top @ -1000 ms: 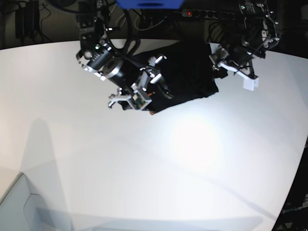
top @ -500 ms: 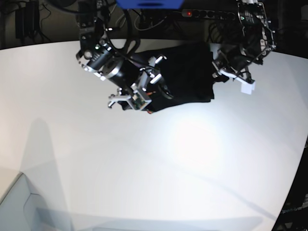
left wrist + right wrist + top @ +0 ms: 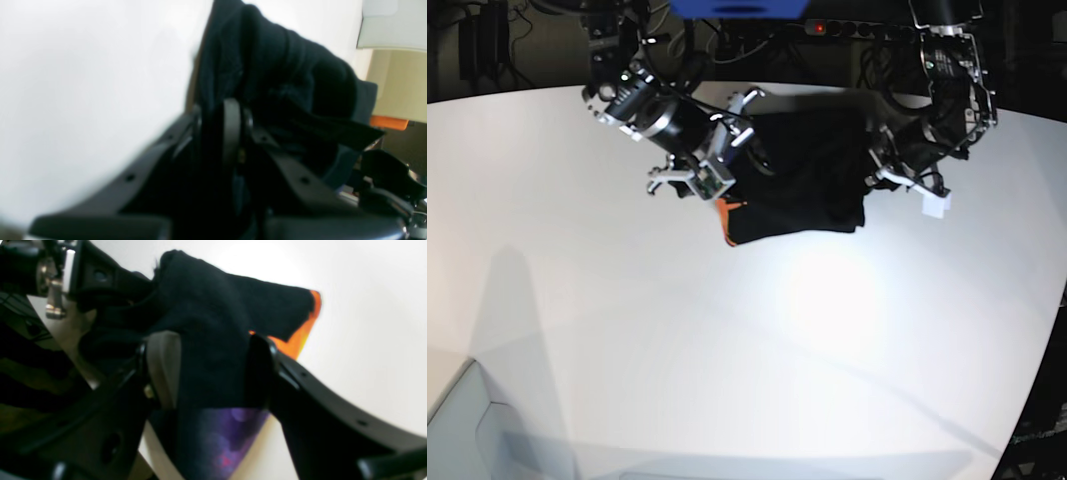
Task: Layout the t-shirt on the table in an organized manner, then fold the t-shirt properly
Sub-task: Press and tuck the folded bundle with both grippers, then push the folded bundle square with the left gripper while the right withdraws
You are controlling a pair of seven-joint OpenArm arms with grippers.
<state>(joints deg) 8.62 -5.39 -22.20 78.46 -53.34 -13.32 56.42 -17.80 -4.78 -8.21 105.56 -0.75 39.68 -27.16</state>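
Note:
The black t-shirt (image 3: 802,175) is bunched and held by my left gripper only at the back of the white table (image 3: 727,350). An orange bit of its print (image 3: 724,222) shows at its lower left corner. My right gripper (image 3: 725,188) is part open above the shirt's left end; in the right wrist view the fabric (image 3: 213,323) sits between the fingers (image 3: 163,366), with the orange (image 3: 300,336) and purple (image 3: 227,440) print showing. My left gripper (image 3: 874,172) is shut on the shirt's right end; in the left wrist view the fabric (image 3: 283,66) bunches at the closed fingertips (image 3: 231,113).
A power strip with a red light (image 3: 827,27) and cables lie behind the table's far edge. A blue object (image 3: 737,8) is at the top. A white box corner (image 3: 467,430) sits at the bottom left. A white tag (image 3: 935,205) hangs off the left arm.
Both arms have moved toward the table's back and closer together. The shirt now lies on the table and its orange print shows at the lower left.

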